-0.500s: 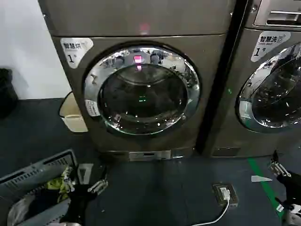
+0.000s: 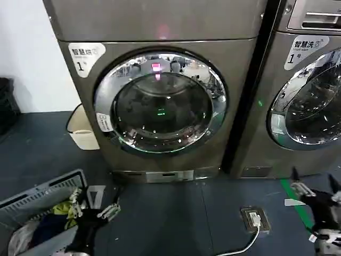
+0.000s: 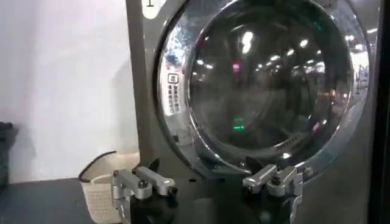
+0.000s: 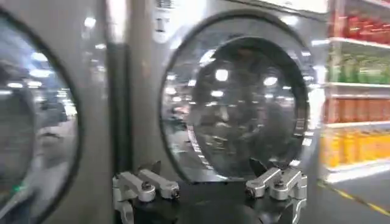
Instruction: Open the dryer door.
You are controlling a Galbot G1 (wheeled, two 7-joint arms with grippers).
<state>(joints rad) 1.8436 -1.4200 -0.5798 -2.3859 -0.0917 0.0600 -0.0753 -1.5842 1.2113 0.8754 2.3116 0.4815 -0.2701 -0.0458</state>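
Observation:
The dryer (image 2: 160, 32) is the bronze-grey machine straight ahead, with a white "1" sticker (image 2: 85, 56). Its round dryer door (image 2: 160, 101), a chrome ring around dark glass, lies flat against the front. My left gripper (image 2: 95, 205) hangs low near the floor, below and left of the door, open and holding nothing. In the left wrist view the door (image 3: 262, 79) looms past the open left gripper (image 3: 210, 181), apart from it. My right gripper (image 2: 318, 188) is open at the lower right, in front of the neighbouring machine. In its wrist view the open right gripper (image 4: 210, 185) holds nothing.
A second machine (image 2: 309, 96) with a similar chrome door stands to the right. A cream bin (image 2: 82, 130) sits beside the dryer's left side. A grey laundry basket (image 2: 37, 200) of clothes, a floor socket with a white cable (image 2: 254, 218) and green tape (image 2: 298, 205) lie on the floor.
The right gripper has risen and shifted left at the lower right of the head view. The left gripper has barely moved. The door looks the same.

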